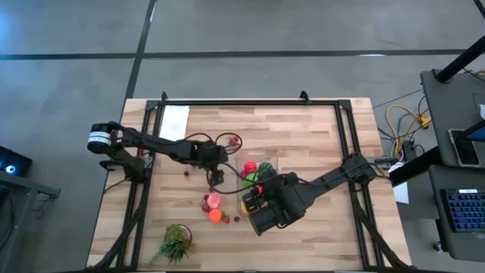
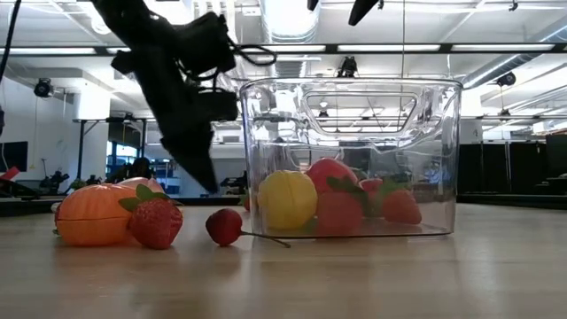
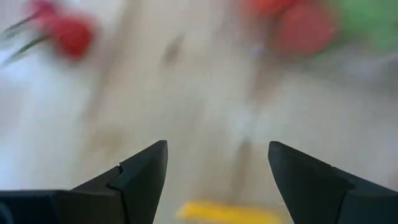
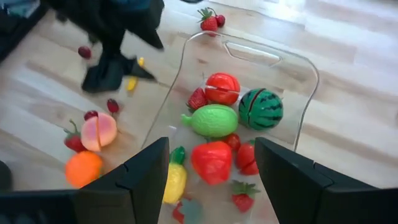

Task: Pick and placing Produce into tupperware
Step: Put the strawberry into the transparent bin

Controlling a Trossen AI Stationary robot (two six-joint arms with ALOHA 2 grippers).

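The clear tupperware (image 1: 267, 161) stands at the table's middle. It holds several produce pieces, among them a tomato (image 4: 222, 87), a watermelon (image 4: 261, 109) and a green fruit (image 4: 212, 120). More produce lies on the wood left of it: a pink piece (image 4: 99, 132), an orange (image 4: 83, 168), small red ones (image 4: 112, 105) and a yellow bit (image 4: 132, 83). My left gripper (image 1: 216, 177) hangs open just left of the container, and the yellow bit (image 3: 224, 211) shows below its fingers, apart from them. My right gripper (image 4: 211, 146) hovers open over the container's near end, holding nothing.
A leafy green tuft (image 1: 176, 243) lies at the near left. A white sheet (image 1: 174, 121) lies at the far left. Two red pieces (image 1: 232, 140) sit beyond the container's far side. A black frame (image 1: 250, 102) rims the table. Bare wood stretches to the container's right.
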